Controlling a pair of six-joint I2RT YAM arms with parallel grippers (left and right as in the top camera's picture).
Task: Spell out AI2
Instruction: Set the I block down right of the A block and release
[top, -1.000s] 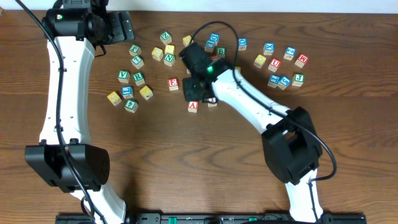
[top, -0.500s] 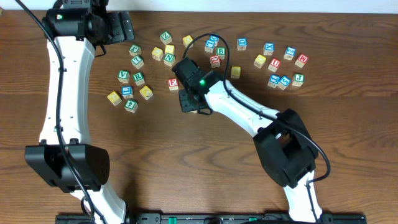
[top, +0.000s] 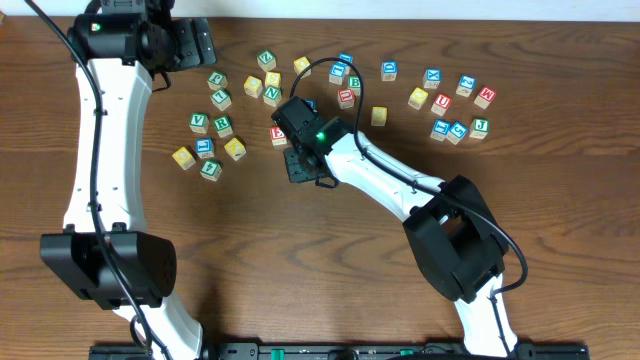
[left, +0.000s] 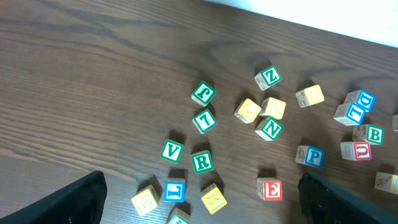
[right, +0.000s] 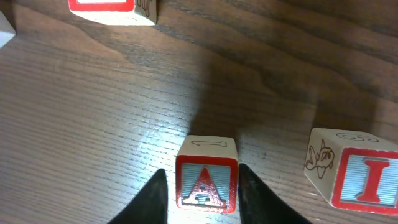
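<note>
My right gripper is down on the table among the blocks and hides the A block in the overhead view. In the right wrist view its fingers are closing on either side of the red A block, which stands upright on the wood. A red I block stands just right of it. A green block that looks like a 2 lies at the far left, also in the left wrist view. My left gripper is open and empty, high above the left cluster.
Loose letter blocks lie scattered across the far half of the table: a green and yellow cluster at the left, a red E beside my right gripper, and a row at the right. The table's far edge is close.
My right gripper moved down over the A block, which showed in the overhead view one second ago and is now covered. The left arm has not moved.
</note>
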